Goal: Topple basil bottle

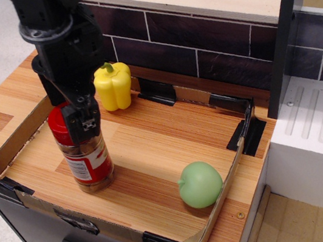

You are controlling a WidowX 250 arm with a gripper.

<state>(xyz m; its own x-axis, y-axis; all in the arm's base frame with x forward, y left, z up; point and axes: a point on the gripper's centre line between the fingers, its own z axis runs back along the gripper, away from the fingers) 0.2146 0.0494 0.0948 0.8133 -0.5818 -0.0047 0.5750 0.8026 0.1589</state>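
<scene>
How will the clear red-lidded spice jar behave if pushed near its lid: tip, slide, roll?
The clear red-lidded spice jar stands tall on a narrow base, so a high push probably tips it. The smooth wooden tray floor may let it slide first. Being cylindrical, it likely rolls once down, perhaps toward the green round ball.

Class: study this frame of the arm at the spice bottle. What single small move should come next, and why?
Probably a short sideways push toward the tray's left wall. The gripper sits against the bottle at its red lid, and the bottle is only slightly tilted, base on the wood. Pushing up high should tip it, away from the pepper and ball.
</scene>
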